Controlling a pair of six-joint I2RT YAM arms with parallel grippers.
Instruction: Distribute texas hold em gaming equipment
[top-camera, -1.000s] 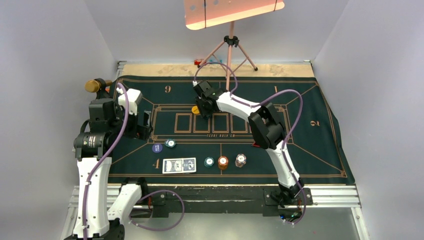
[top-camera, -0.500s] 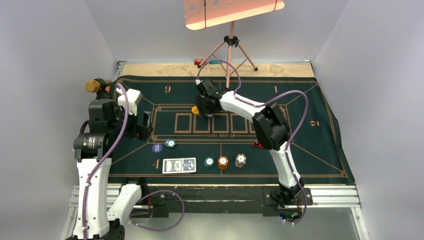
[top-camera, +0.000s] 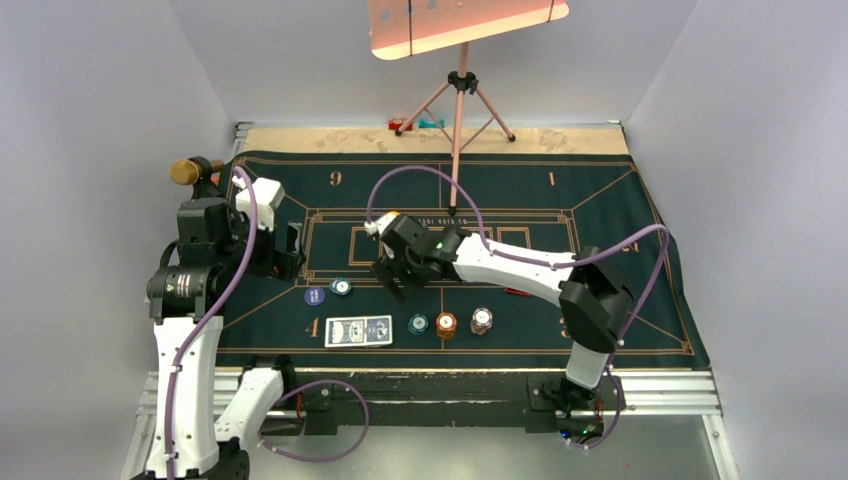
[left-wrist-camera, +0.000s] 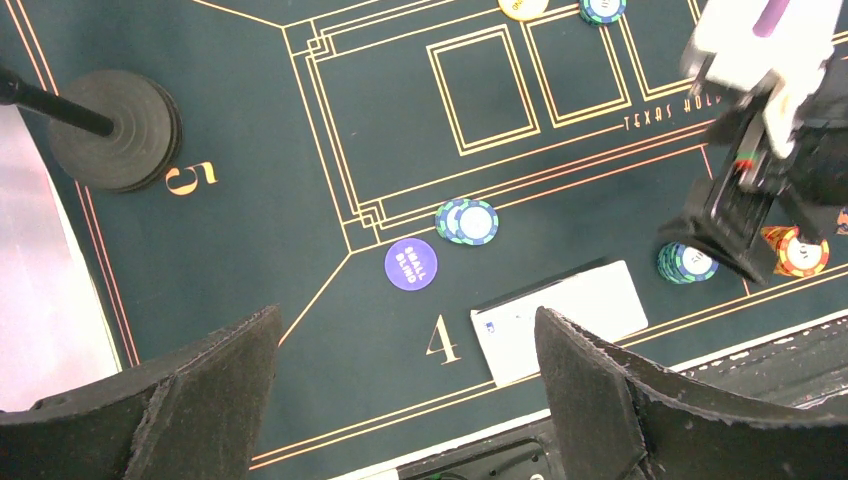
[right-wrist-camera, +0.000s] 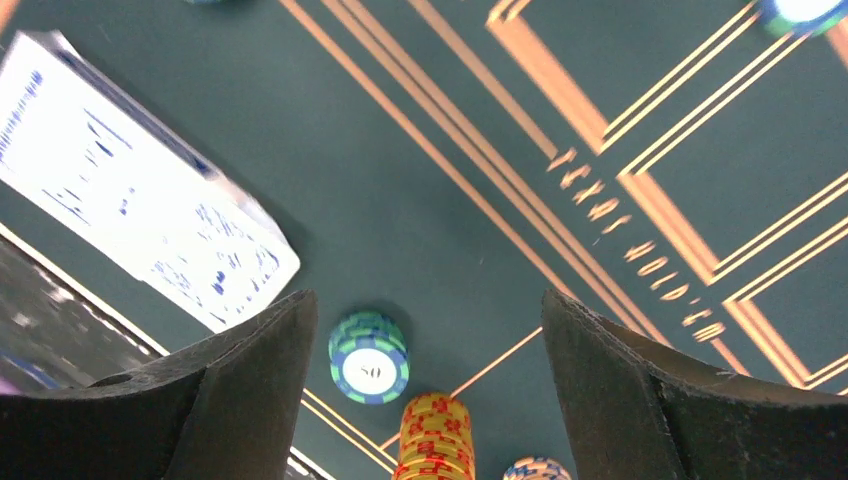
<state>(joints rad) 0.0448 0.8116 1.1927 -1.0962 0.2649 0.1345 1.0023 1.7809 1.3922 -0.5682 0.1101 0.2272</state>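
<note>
We saw the right gripper (right-wrist-camera: 430, 300) with its two black fingers spread wide and nothing between them, hanging over the dark green felt mat (right-wrist-camera: 400, 150). Below the gap, in its wrist view, stood a short teal chip stack (right-wrist-camera: 369, 357) — green and blue stripes round the edge, a white centre printed 50. Next in the row came a taller orange-brown stack (right-wrist-camera: 436, 435) with red marks on its rim, then a white stack (right-wrist-camera: 535, 468), cut off by the frame. Left of the teal stack lay the deck of cards (right-wrist-camera: 140, 190), flat, its blue-patterned backs bordered in white, close to the mat's near edge.

Further left, the left gripper (left-wrist-camera: 405, 320) was also spread apart and empty, held high above the mat. Under it lay a blue disc (left-wrist-camera: 411, 264) printed SMALL BLIND, and just beside it a small teal pile (left-wrist-camera: 468, 221). At the top edge of that view a yellow disc (left-wrist-camera: 522, 6) showed only in part, among the gold-outlined boxes.
</note>
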